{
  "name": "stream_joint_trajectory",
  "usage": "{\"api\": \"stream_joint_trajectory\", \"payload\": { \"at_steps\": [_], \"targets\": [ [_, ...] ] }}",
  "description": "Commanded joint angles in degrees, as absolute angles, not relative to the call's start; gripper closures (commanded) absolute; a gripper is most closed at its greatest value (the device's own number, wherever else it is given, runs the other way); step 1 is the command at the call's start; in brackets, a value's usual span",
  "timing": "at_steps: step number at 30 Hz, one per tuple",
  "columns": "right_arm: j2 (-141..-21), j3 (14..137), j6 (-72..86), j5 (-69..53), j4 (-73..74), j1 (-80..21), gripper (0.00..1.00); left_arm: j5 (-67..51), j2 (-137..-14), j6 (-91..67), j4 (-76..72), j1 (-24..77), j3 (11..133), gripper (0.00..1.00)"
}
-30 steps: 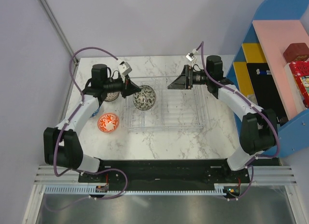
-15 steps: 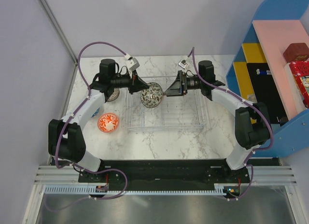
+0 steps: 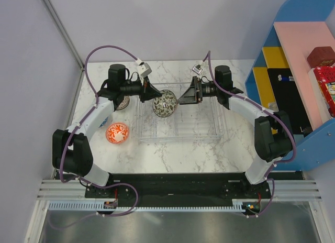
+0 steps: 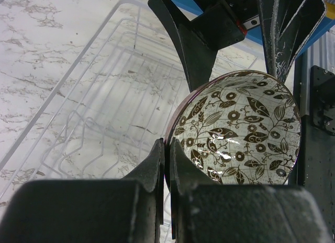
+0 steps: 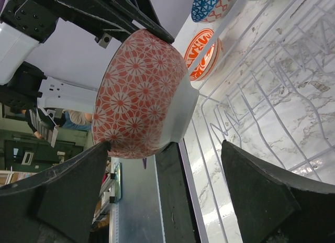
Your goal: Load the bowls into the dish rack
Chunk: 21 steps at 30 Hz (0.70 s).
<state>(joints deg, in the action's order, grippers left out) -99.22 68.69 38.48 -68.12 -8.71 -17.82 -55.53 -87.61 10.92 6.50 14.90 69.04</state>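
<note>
A bowl [image 3: 164,103] hangs tilted over the dish rack [image 3: 204,129], brown leaf pattern inside [image 4: 241,128], red-and-white flowers outside [image 5: 141,91]. My left gripper [image 3: 152,97] is shut on its near rim [image 4: 167,148]. My right gripper [image 3: 181,99] is open [image 5: 166,148], with its fingers [image 4: 199,44] on either side of the bowl's far edge. An orange-and-white bowl [image 3: 117,133] sits on the table left of the rack [image 5: 205,53]. A blue patterned bowl [image 5: 208,4] lies beyond it. Under the left arm another bowl [image 3: 123,102] is partly hidden.
The clear rack [image 4: 99,101] has wire-like ribs and a raised rim [image 5: 272,112]. A blue shelf unit [image 3: 298,70] with coloured boxes stands at the right edge of the marble table [image 3: 172,156].
The left arm has carried the bowl a little right and back over the rack. The right gripper has moved left up to the bowl. Over the last half second almost nothing has shifted.
</note>
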Motion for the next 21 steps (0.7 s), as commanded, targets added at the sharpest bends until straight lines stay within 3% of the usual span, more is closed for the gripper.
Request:
{"api": "stream_joint_trajectory", "payload": {
  "at_steps": [1, 21],
  "targets": [
    [-98.44, 68.91, 39.55, -70.31, -12.39, -18.72, 0.03, -55.72, -86.57, 10.55, 5.10, 15.91, 71.46, 0.98],
    [-97.38, 68.12, 44.65, -72.25, -18.37, -18.63, 0.02, -55.02, -85.34, 11.69, 5.89, 16.35, 69.96, 0.98]
  ]
}}
